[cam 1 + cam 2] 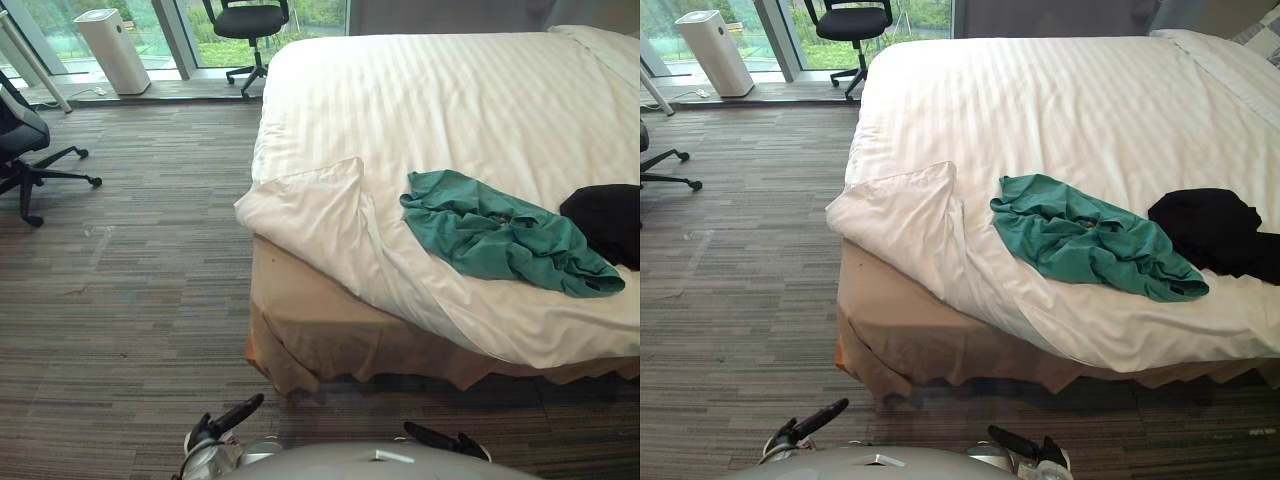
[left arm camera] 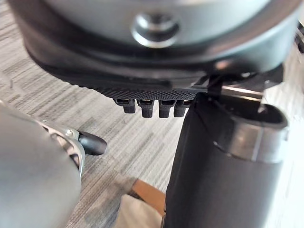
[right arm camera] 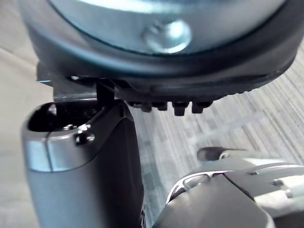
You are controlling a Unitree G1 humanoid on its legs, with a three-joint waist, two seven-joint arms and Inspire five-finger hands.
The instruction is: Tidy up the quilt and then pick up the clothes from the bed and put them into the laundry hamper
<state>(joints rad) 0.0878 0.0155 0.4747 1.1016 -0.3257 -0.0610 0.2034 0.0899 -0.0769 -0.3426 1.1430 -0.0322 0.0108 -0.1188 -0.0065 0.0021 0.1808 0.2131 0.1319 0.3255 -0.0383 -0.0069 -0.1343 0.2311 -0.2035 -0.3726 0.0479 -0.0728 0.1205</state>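
Our left hand (image 1: 225, 418) and right hand (image 1: 445, 438) hung low, relaxed open and empty. Ahead lay the white striped quilt (image 1: 400, 110), near corner folded back, with the crumpled green garment (image 1: 490, 235) beyond our right hand. We judged that tugging the quilt could slide it floorward.

We see the white quilt (image 1: 1060, 110) spread over the bed (image 1: 900, 325), its near-left corner folded back. A crumpled green garment (image 1: 1085, 240) lies near the bed's front edge, with a black garment (image 1: 1215, 230) just beside it toward the right edge.
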